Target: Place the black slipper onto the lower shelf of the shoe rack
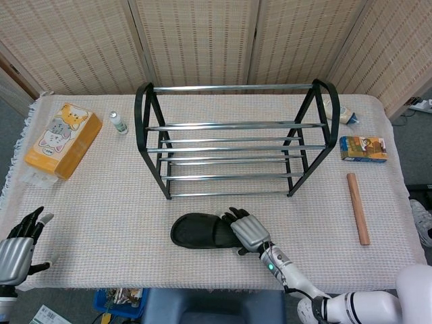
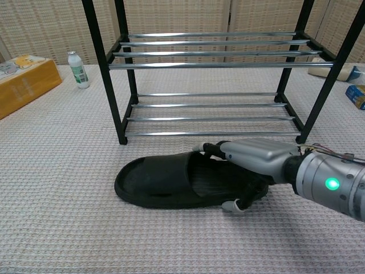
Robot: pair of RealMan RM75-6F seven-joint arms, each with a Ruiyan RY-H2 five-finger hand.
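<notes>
A: Where's the black slipper [image 2: 171, 181]?

B: Flat on the table [image 1: 101, 196], sole down, just in front of the shoe rack [image 1: 236, 138], not on any shelf yet. Long axis runs left-right, parallel to the rack's rails. Toe end points to the robot's left, heel end to its right

A: And the robot hand?

B: Right robot hand [image 2: 251, 165] is at the heel end, fingers [image 2: 214, 149] along the far edge of the slipper, thumb tip [image 2: 229, 206] down at the near edge. Looks like it's clamping the heel end between them, so I'd call it holding the slipper, though the slipper isn't lifted

A: Left one?

B: Left robot hand [image 1: 17, 246] sits at the near left corner of the table, well apart from everything, fingers spread, nothing in it. Right is clearly the nearer arm

A: What does the move turn on?

B: Lower shelf [image 2: 211, 114] lies straight behind the slipper, away from the robot. Slipper already lines up with the rails, so my guess is lift a little and push back, no turning needed. Gap under the upper rails looks low, so the wrist may crowd it

A: Surface, room?

B: Woven cloth on the table, probably some grip. Yellow tissue box [image 1: 62, 138] and small bottle [image 1: 119, 122] far left, boxed item [image 1: 363, 148] and wooden stick [image 1: 358, 208] far right, all off the path
</notes>
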